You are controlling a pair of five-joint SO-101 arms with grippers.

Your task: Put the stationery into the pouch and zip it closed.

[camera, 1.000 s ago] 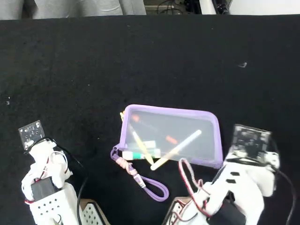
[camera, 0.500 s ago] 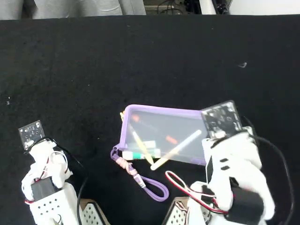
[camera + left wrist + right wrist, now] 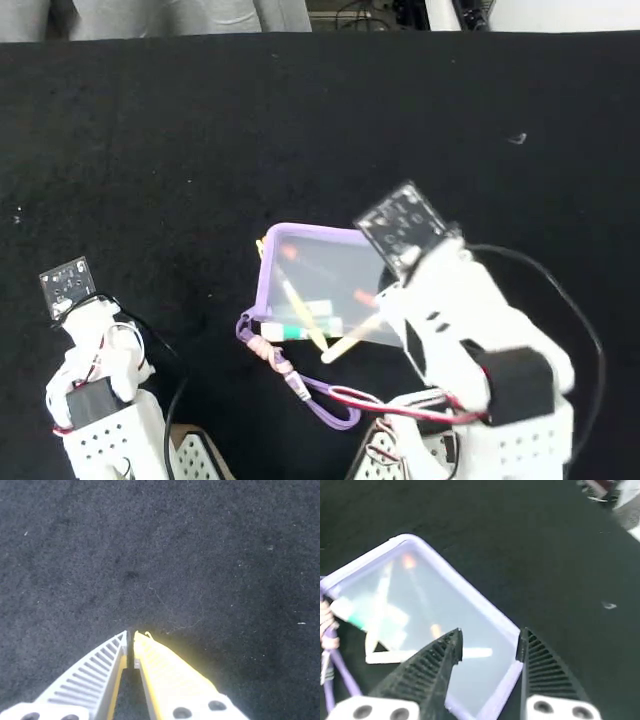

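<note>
Prob. a robotics lab bench: black felt-like cloth (image 3: 150, 130) over the whole tabletop, left arm (image 3: 95, 400) & right arm (image 3: 470, 330) in white plastic w/ bare red wiring (image 3: 390, 405), exposed circuit board (image 3: 66, 283), cables (image 3: 355, 14) beyond the tabletop's far edge.

Right arm (image 3: 470, 330): white shell, black motor, red cables.
Left tool (image 3: 131, 636): white and yellow ribbed fingers.
Right tool (image 3: 490, 634): black ribbed fingers.
</note>
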